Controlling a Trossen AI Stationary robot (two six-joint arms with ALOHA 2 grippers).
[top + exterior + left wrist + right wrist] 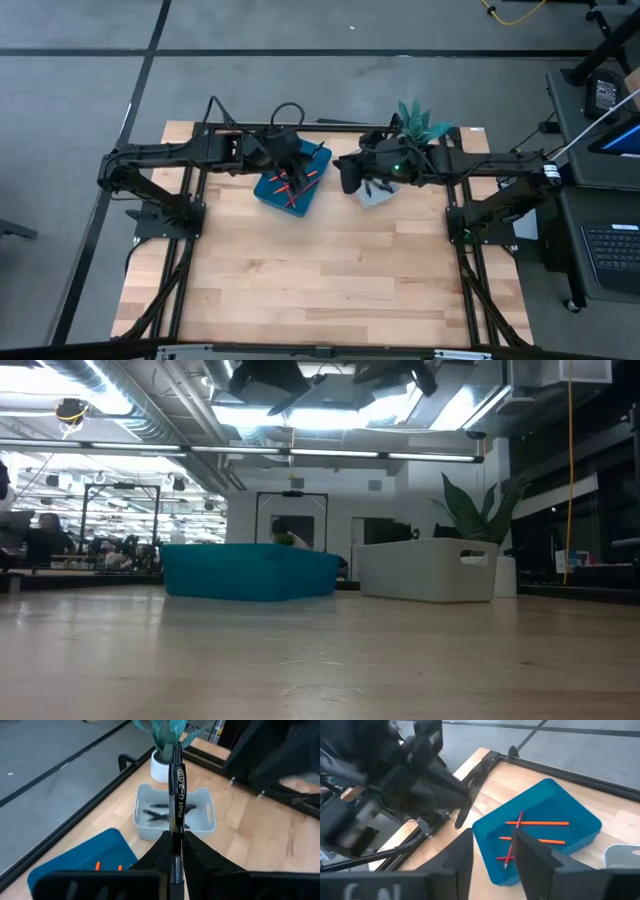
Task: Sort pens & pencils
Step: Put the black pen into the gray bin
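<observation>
- Left wrist view: the left end effector (176,862) grips a black pen (176,795), held upright between its fingers, above the blue bin (293,181).
- Ahead of it, more pens (165,813) lie in the white bin (207,812), beside a potted plant (165,740).
- Right wrist view: the right end effector (492,852) has its fingers spread, holding nothing; a red pencil (512,840) shows in the gap.
- Pencils (537,823) lie in the blue bin on the table (320,280).

Bright overhead lights, ceiling glare, blurry arms
</observation>
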